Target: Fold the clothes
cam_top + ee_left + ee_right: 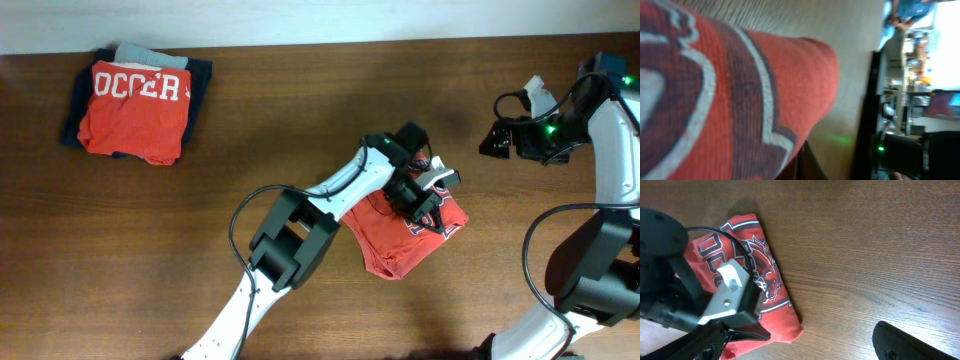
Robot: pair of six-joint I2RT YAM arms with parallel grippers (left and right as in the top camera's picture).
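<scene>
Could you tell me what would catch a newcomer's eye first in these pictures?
The folded red T-shirt with a dark printed graphic lies right of centre, with the left gripper low over it, jaws shut. Next comes the stack of folded clothes at the far left corner, a red lettered shirt on top.

My left gripper (428,208) sits over the folded shirt (395,255) near the table's (300,120) middle. My right gripper (492,142) hangs off to its right. A clothes stack (135,105) lies far left, behind.
</scene>
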